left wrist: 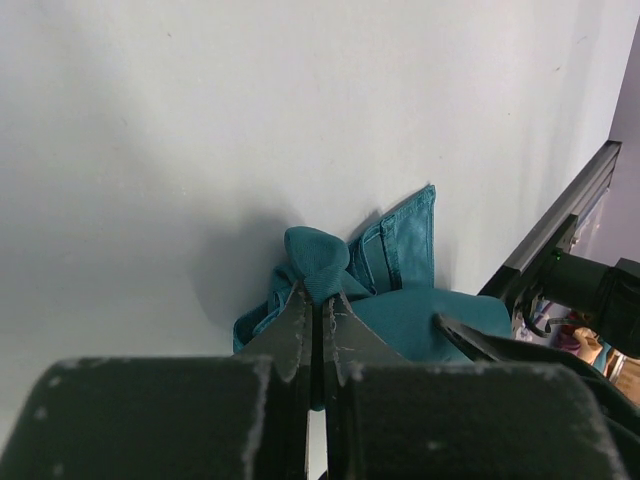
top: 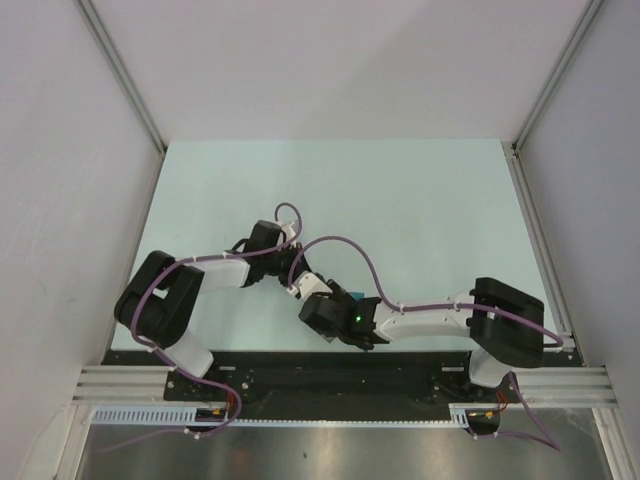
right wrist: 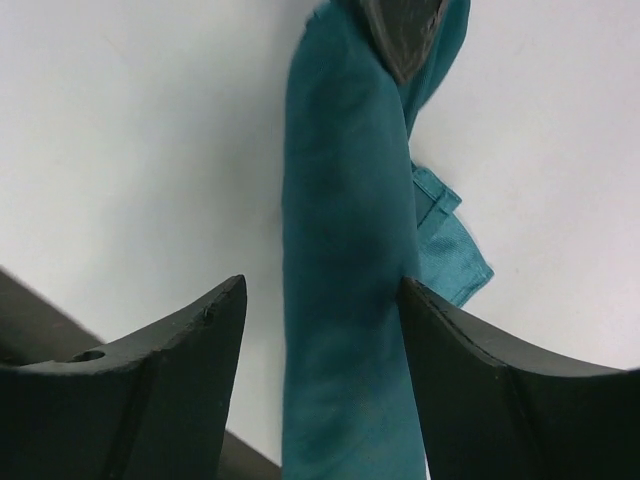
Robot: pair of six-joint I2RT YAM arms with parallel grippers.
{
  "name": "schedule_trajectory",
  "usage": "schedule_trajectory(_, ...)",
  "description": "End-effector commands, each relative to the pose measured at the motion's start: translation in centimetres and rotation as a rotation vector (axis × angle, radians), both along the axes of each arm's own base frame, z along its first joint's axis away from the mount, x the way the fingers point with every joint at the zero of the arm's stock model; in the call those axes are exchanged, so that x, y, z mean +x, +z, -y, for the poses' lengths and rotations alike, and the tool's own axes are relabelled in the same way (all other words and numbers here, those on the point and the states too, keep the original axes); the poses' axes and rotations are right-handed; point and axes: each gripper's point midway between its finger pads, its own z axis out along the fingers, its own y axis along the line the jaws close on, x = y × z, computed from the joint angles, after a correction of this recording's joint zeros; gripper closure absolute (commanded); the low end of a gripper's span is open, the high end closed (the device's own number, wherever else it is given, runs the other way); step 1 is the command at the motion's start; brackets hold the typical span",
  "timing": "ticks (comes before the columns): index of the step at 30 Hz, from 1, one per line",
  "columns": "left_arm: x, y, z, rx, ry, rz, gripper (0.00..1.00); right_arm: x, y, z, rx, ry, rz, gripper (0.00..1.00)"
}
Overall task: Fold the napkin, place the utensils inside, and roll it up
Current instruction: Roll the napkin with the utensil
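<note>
Lower centre of the top view: both arms meet over the pale table (top: 400, 200). Only a small teal bit of the napkin (top: 352, 294) peeks out between them, near the table's bottom edge.

Left pincer (left wrist: 320, 305) is pressed together, pinching a bunched knob of napkin fabric right at its tips, mid-frame in the left wrist view. The rest of the cloth sits crumpled on the table beyond the tips, with one hemmed corner pointing toward upper right.

Right pincer (right wrist: 322, 290) is spread. In the right wrist view the napkin runs between its fingers as a long narrow band from the bottom edge to the top. The finger at frame right touches the band's edge, the finger at frame left is apart from it, so no grip. At the top of that frame the dark tip of the left pincer is clamped on the band's far end. A loose hemmed corner lies flat on the table at centre right.
</note>
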Motion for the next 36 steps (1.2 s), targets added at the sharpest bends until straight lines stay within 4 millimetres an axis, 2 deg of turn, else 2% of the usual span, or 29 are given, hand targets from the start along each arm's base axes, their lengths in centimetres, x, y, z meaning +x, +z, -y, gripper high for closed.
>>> schedule_trajectory(1,0.6,0.6,0.5,0.002,-0.018,0.023,1.00,1.7,0.5,0.0,-0.055,-0.038,0.109,0.34)
schedule_trajectory(6,0.6,0.9,0.8,-0.014,-0.033,0.027,1.00,1.6,-0.6,-0.1,-0.065,-0.020,0.086,0.38)
schedule_trajectory(8,0.8,1.3,1.1,-0.031,-0.040,0.038,0.96,1.8,-1.5,0.3,-0.071,-0.029,0.064,0.40)
schedule_trajectory(12,1.1,2.1,1.3,-0.045,-0.043,0.052,0.68,1.9,-2.7,0.9,-0.038,-0.037,-0.015,0.42)
schedule_trajectory(14,1.7,2.6,1.2,-0.040,-0.028,0.074,0.59,1.9,-3.4,1.5,-0.031,-0.042,-0.046,0.44)
schedule_trajectory(16,2.1,3.4,1.1,-0.052,-0.018,0.095,0.46,1.9,-3.9,1.9,0.002,-0.054,-0.104,0.45)
schedule_trajectory(17,2.5,4.0,1.0,-0.065,-0.003,0.108,0.36,1.9,-4.4,2.1,0.062,-0.070,-0.177,0.48)
schedule_trajectory(18,2.6,4.1,0.8,-0.063,0.003,0.111,0.33,1.1,-5.0,2.4,0.084,-0.056,-0.234,0.49)
schedule_trajectory(20,2.9,4.1,0.0,-0.048,0.024,0.119,0.31,1.8,-4.4,2.5,0.171,-0.088,-0.281,0.53)
schedule_trajectory(21,3.1,4.3,-0.2,-0.047,0.033,0.127,0.30,0.9,-4.9,2.8,0.193,-0.073,-0.342,0.54)
schedule_trajectory(22,3.3,4.1,-0.8,-0.044,0.052,0.124,0.30,1.8,-4.4,3.2,0.243,-0.106,-0.361,0.54)
schedule_trajectory(24,3.3,3.8,-1.4,-0.041,0.072,0.119,0.28,1.4,-4.2,2.9,0.311,-0.083,-0.437,0.56)
schedule_trajectory(25,3.2,3.6,-2.0,-0.040,0.088,0.114,0.27,1.5,-4.6,3.8,0.321,-0.104,-0.470,0.57)
schedule_trajectory(26,3.3,3.7,-2.1,-0.047,0.088,0.125,0.26,2.0,-4.2,3.4,0.365,-0.096,-0.472,0.57)
schedule_trajectory(28,3.0,3.7,-2.1,-0.057,0.082,0.135,0.25,1.4,-4.3,3.4,0.401,-0.073,-0.538,0.58)
schedule_trajectory(29,3.0,4.0,-1.8,-0.074,0.073,0.149,0.24,2.1,-4.4,3.6,0.424,-0.088,-0.552,0.58)
schedule_trajectory(30,2.6,4.2,-1.5,-0.096,0.059,0.144,0.23,1.5,-4.4,3.4,0.448,-0.062,-0.597,0.58)
schedule_trajectory(36,1.1,3.4,0.3,-0.121,-0.009,0.133,0.23,2.1,-4.8,3.2,0.526,-0.053,-0.690,0.59)
